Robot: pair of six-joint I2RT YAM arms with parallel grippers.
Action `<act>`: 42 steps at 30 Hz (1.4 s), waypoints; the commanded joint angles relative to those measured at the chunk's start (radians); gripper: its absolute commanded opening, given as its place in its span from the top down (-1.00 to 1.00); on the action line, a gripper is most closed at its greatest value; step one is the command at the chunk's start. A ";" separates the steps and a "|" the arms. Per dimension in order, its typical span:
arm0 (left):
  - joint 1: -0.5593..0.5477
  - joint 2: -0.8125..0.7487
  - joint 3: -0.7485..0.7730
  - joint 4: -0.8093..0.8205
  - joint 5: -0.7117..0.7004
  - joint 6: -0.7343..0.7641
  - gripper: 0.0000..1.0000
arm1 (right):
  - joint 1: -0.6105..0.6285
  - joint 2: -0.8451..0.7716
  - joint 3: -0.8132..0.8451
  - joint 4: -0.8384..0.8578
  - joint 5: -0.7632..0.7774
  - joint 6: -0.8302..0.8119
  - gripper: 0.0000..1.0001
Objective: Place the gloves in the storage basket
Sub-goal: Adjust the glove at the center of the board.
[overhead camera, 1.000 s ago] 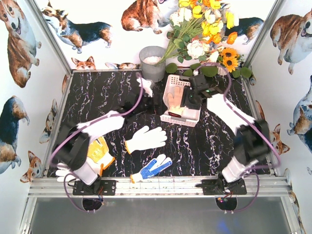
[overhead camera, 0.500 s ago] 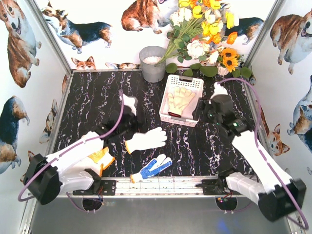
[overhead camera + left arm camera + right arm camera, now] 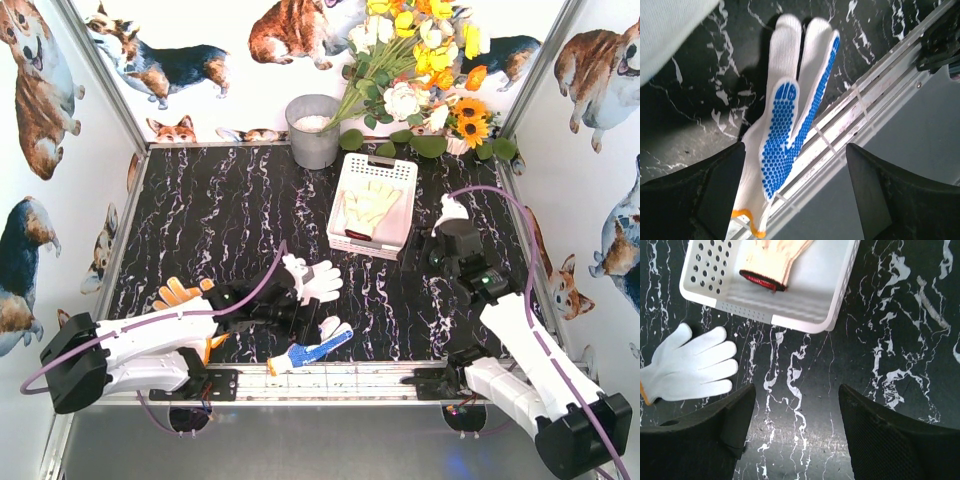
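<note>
The white slotted storage basket (image 3: 345,190) stands at the back middle with a pale yellow, dark-cuffed glove (image 3: 372,205) lying in it; both also show in the right wrist view, the basket (image 3: 805,310) and the glove (image 3: 771,262). A plain white glove (image 3: 322,280) (image 3: 690,365) lies mid-table, partly under my left arm. The blue-dotted glove (image 3: 312,346) (image 3: 785,130) lies at the front edge. An orange-yellow glove (image 3: 178,293) peeks out behind my left arm. My left gripper (image 3: 303,322) (image 3: 795,200) is open just above the blue-dotted glove. My right gripper (image 3: 413,250) (image 3: 795,440) is open and empty, over bare table right of the basket's near end.
A grey metal bucket (image 3: 313,130) and a bunch of artificial flowers (image 3: 420,70) stand at the back. An aluminium rail (image 3: 380,378) (image 3: 875,95) runs along the front edge, right beside the blue-dotted glove. Printed walls enclose the table.
My left arm swung from beside the basket to the front, over the blue-dotted glove. My right gripper drew back from the basket, leaving the pale yellow glove inside.
</note>
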 commanded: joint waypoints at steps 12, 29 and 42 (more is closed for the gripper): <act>-0.033 -0.010 -0.094 0.027 0.064 -0.122 0.37 | -0.002 0.011 -0.071 0.182 -0.126 0.084 -0.37; -0.084 0.053 -0.068 0.326 0.155 -0.199 1.00 | -0.001 0.021 -0.062 0.170 -0.169 0.070 -0.37; -0.066 0.104 0.019 0.673 0.030 -0.326 1.00 | -0.002 0.004 0.025 0.028 -0.140 0.060 -0.36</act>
